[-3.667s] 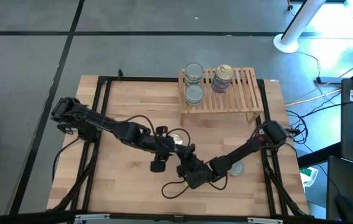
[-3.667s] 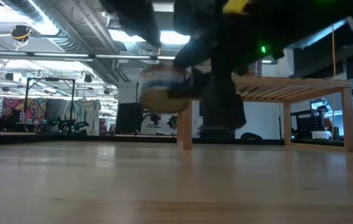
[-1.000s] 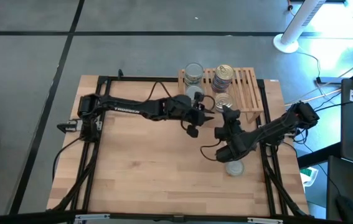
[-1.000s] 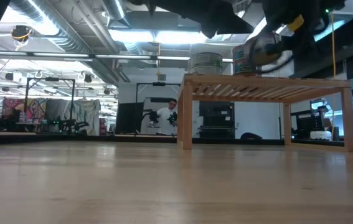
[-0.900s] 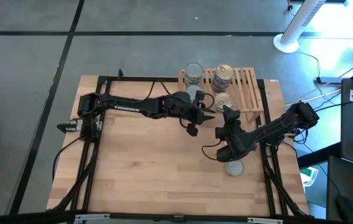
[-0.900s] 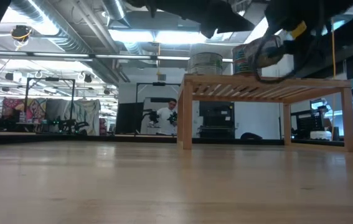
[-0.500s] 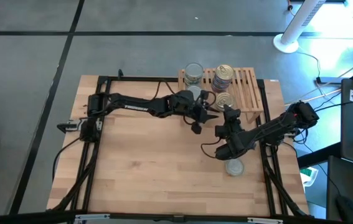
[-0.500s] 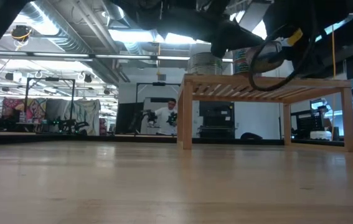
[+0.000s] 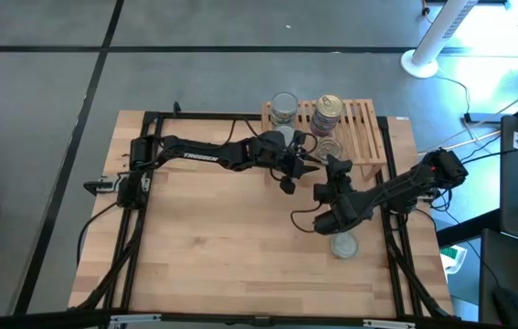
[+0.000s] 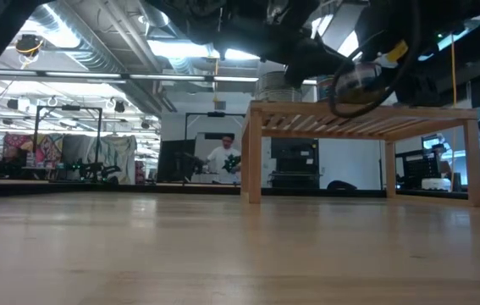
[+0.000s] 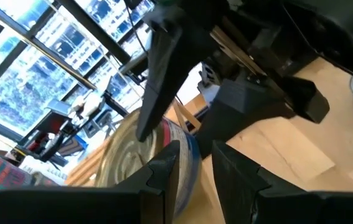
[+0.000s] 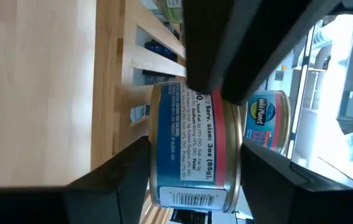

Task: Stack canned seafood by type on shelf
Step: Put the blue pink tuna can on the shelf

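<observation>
The light-wood shelf point(image 9: 365, 137) stands at the table's far right. On it rest a silver-topped can point(image 9: 283, 108), a second one point(image 9: 280, 137) partly under my left arm, and a gold-topped stack point(image 9: 329, 110). My right gripper point(image 9: 333, 161) is shut on a blue-and-red-labelled can point(image 9: 329, 147) at the shelf's near edge. My left gripper point(image 9: 301, 165), fingers close together, stands just left of that can. Another can point(image 9: 343, 245) sits on the tabletop near my right arm. My right gripper pinches the can point(image 12: 195, 143) between its flat ends: one finger point(image 11: 161, 74) lies on the lid point(image 11: 123, 163), the other under the base. It comes level from the table's near side. The can is upright at shelf-top height point(image 10: 354, 80); whether it rests there I cannot tell. My left gripper point(image 11: 195, 158) is right beside the can; whether it touches it I cannot tell.
Black cables trail over the tabletop point(image 9: 195, 265) under both arms. The shelf's right half point(image 9: 364, 114) holds nothing. A person shows in the room behind the table point(image 10: 223, 161). The left and near parts of the plank top give free room.
My left gripper has moved a little toward the table's right and far edge, closing in on the held can. My right gripper and its can have stayed almost where they were at the shelf's near edge.
</observation>
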Action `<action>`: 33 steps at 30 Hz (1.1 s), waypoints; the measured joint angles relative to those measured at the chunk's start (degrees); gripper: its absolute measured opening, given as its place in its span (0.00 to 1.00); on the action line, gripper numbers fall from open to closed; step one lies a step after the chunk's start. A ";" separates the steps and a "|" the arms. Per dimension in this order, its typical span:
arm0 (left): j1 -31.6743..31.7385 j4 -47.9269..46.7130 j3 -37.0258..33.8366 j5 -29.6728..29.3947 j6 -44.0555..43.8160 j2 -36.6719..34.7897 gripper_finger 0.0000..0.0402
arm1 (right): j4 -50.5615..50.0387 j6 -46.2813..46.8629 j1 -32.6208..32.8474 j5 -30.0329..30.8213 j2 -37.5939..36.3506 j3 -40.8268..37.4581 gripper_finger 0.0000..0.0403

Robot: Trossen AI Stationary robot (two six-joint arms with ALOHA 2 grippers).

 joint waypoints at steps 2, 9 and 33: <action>-0.02 -0.18 0.00 -0.16 -0.02 0.02 0.22 | 0.00 0.01 -0.38 -0.14 0.00 0.00 0.55; -0.55 0.02 0.00 -0.18 0.86 0.00 0.22 | 3.21 -0.03 -0.37 -0.92 0.00 0.00 0.61; -1.34 2.07 -0.02 -4.02 0.52 1.77 0.22 | 4.30 -6.96 -0.28 -2.92 0.00 0.00 0.64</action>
